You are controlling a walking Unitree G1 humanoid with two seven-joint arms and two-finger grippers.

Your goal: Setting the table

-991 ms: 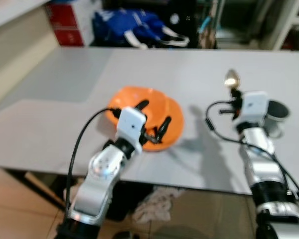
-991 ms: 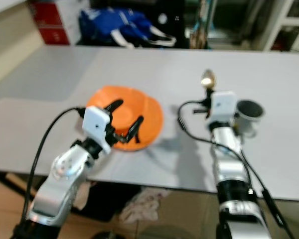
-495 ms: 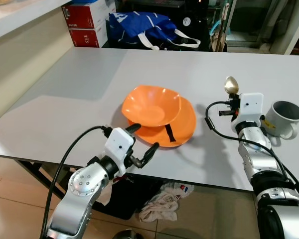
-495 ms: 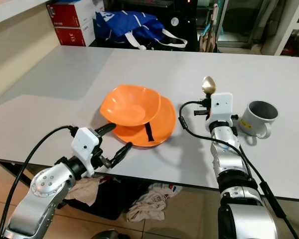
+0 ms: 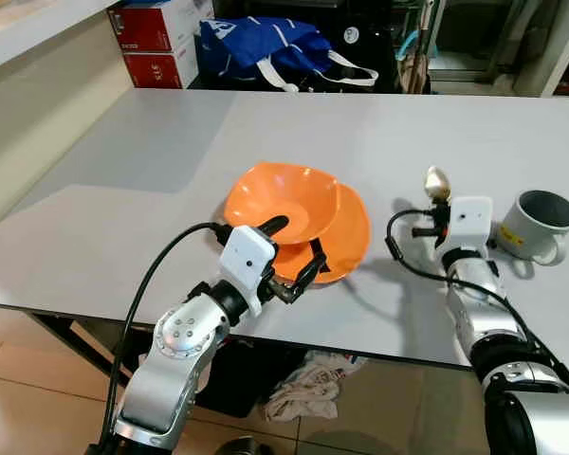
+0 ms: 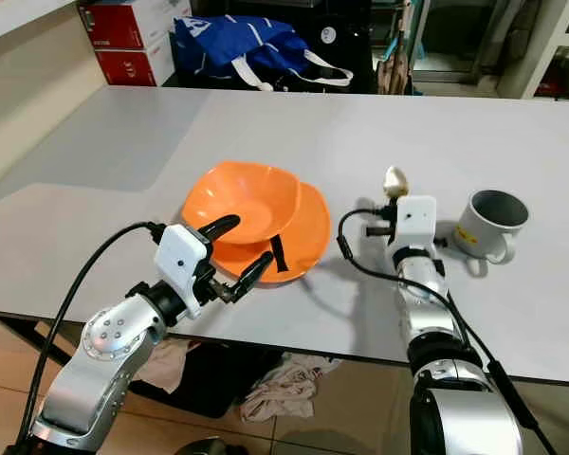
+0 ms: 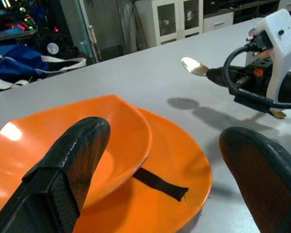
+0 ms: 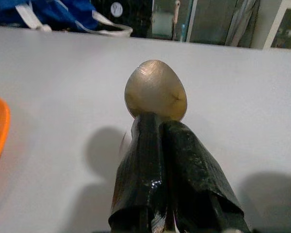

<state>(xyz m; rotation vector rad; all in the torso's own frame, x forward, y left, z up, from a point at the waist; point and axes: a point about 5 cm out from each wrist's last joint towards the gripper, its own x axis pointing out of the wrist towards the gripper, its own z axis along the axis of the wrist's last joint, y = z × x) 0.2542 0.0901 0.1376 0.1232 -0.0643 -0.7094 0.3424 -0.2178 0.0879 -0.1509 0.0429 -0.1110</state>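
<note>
Grey desk (image 5: 123, 180) is carrying the setting. Left hand (image 5: 289, 251) is hovering released at the near edge, fingers straddling the orange bowl (image 5: 283, 199) stacked on its plate (image 5: 353, 232), presumably to grip it. Right hand (image 8: 170, 145) is clenching the spoon (image 5: 437, 182) roughly level beside the mug (image 5: 537, 226), likely awaiting placement.

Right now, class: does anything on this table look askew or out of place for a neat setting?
Yes. The orange bowl sits off-centre on the orange plate, tipped over its far-left rim, and a black strip lies on the plate. The right end effector holds a spoon in the air.
</note>
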